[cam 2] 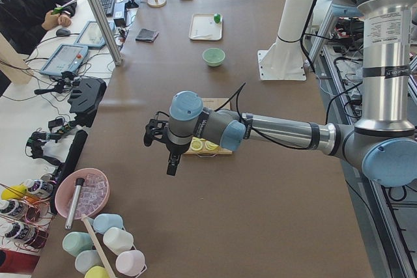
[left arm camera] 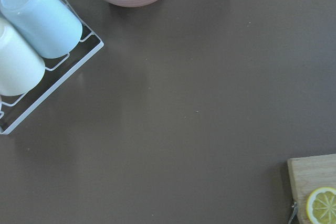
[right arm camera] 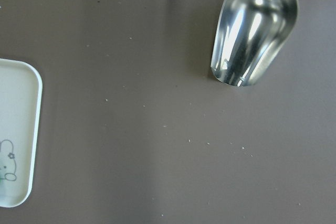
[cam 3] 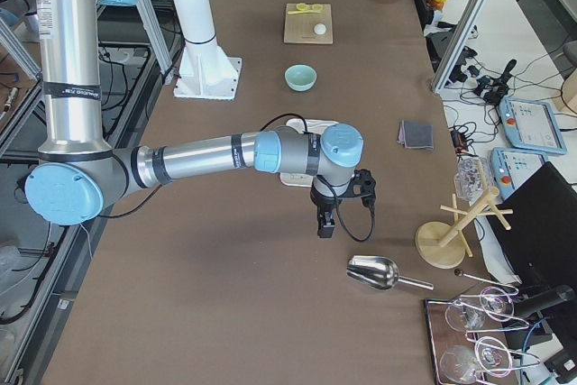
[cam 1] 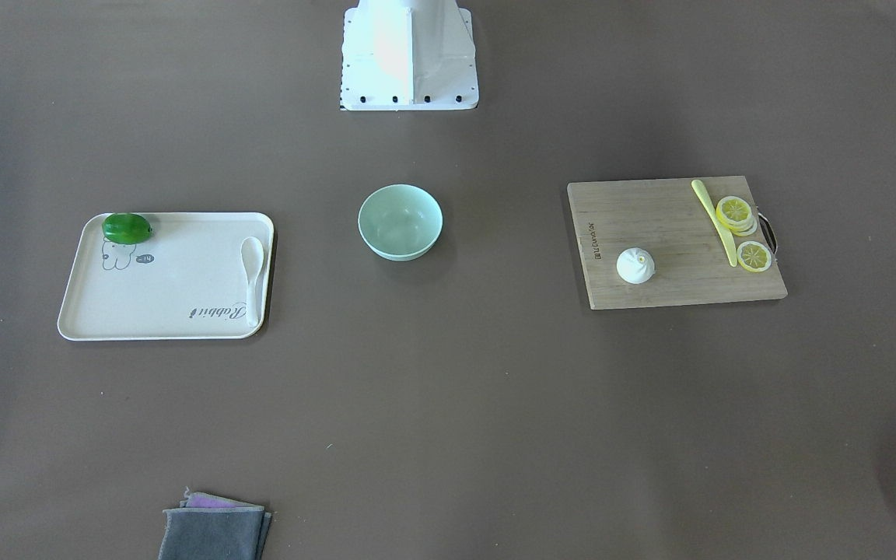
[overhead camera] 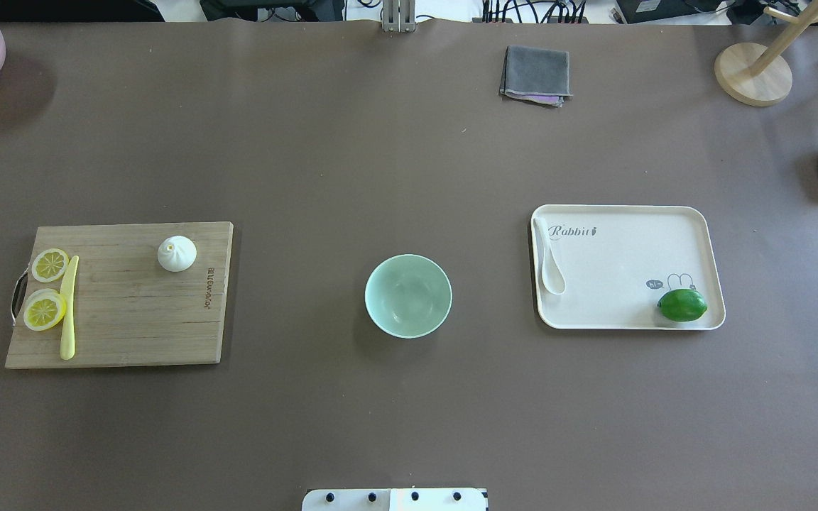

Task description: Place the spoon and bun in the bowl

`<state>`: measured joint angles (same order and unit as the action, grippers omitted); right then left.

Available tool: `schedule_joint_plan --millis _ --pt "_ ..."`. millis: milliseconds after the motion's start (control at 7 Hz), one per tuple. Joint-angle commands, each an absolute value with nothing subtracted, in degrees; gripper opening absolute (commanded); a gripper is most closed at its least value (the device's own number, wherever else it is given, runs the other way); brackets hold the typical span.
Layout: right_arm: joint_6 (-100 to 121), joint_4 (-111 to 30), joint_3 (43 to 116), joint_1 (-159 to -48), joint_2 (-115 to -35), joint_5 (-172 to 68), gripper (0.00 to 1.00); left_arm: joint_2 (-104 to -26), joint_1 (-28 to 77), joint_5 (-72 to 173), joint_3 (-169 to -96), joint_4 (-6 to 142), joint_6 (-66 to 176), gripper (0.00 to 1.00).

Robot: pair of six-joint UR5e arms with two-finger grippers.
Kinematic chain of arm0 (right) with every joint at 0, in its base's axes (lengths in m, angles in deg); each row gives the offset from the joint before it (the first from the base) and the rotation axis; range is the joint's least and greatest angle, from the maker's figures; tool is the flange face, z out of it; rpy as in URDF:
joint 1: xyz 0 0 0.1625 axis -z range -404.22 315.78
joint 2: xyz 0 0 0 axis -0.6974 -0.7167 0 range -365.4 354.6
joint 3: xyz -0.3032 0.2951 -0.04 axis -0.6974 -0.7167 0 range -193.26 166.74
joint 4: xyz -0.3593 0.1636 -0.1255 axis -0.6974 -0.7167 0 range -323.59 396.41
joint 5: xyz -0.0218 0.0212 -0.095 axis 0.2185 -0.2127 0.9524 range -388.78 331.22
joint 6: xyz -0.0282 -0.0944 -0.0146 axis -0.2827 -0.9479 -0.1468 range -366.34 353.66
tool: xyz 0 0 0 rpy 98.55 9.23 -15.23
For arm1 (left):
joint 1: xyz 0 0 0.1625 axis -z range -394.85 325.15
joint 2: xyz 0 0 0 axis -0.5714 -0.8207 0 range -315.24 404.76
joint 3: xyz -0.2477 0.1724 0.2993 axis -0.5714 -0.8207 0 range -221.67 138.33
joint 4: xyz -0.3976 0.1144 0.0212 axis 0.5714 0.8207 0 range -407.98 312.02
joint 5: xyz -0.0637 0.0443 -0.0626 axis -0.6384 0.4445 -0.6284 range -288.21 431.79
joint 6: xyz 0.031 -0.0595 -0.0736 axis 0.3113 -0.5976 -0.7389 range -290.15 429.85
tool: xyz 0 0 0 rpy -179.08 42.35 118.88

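Nearest the overhead camera, the robot's base plate (overhead camera: 395, 499) is seen at 6 o'clock on the table (overhead camera: 380, 142). Taken from left to right, the cutting board (overhead camera: 118, 319) is met first. On it the bun (overhead camera: 177, 253) is set on bare wood, toward 9 o'clock from the bowl (overhead camera: 409, 298) and well apart from the lemon slices (overhead camera: 50, 265) and the yellow knife (overhead camera: 69, 309). At the centre the bowl is stood empty. Toward 3 o'clock from it the tray (overhead camera: 629, 262) is laid, and the spoon (overhead camera: 548, 255) is rested along the tray's bowl-side edge, scoop toward 6 o'clock. The bun is judged light and soft, to be pinched gently across its dome. The spoon is judged stiff, smooth and breakable, best taken across its thick handle. Whether the left gripper (cam 2: 171, 164) and the right gripper (cam 3: 325, 223) are spread or closed cannot be told. Each is hung over bare table, beyond the board and the tray.
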<state>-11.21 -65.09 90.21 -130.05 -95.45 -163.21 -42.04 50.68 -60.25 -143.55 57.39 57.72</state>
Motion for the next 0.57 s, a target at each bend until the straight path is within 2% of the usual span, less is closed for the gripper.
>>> schedule_joint_plan --millis 0,429 --pt "-6.30 -58.36 91.68 -124.57 -93.30 -162.81 1.00 -45.76 46.91 -60.58 -143.71 59.93 57.81 0.98" --pt "14.22 -55.26 92.12 -110.89 -84.89 -162.84 1.00 -51.02 41.65 -60.06 -138.37 65.14 55.18 0.98"
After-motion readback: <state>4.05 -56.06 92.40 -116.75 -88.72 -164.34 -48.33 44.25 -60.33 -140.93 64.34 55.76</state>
